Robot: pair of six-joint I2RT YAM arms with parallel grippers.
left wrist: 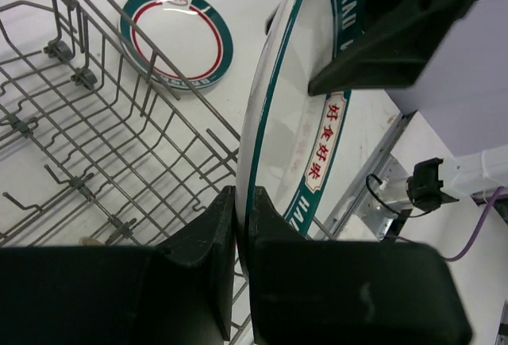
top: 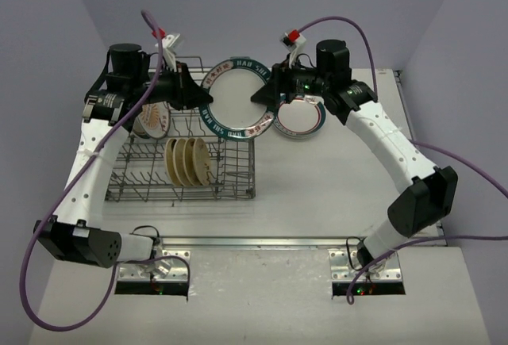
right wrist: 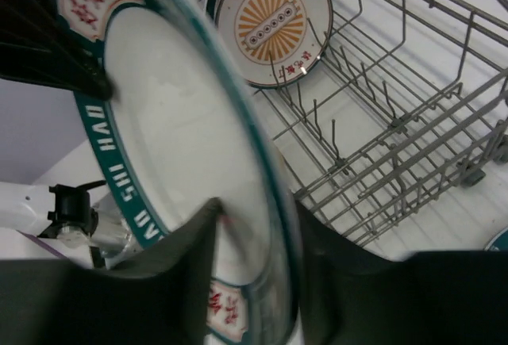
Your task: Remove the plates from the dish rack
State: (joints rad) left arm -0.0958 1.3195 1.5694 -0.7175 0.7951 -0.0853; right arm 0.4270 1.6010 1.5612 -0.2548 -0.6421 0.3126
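Observation:
A large white plate (top: 238, 97) with a green lettered rim band hangs in the air over the far right corner of the dish rack (top: 230, 178), held between both arms. My left gripper (top: 200, 91) is shut on its left rim (left wrist: 242, 202). My right gripper (top: 262, 93) straddles the opposite rim (right wrist: 254, 226), one finger on the plate's face (right wrist: 182, 123) and one behind it. In the rack, tan plates (top: 186, 161) stand on edge and a sunburst plate (right wrist: 270, 21) leans at the far left. Another green-and-red rimmed plate (top: 300, 116) lies flat on the table.
The rack's upright tines and wire wall (left wrist: 103, 147) lie just below and left of the held plate. The flat plate (left wrist: 176, 37) rests right of the rack under my right arm. Purple cables loop over both arms.

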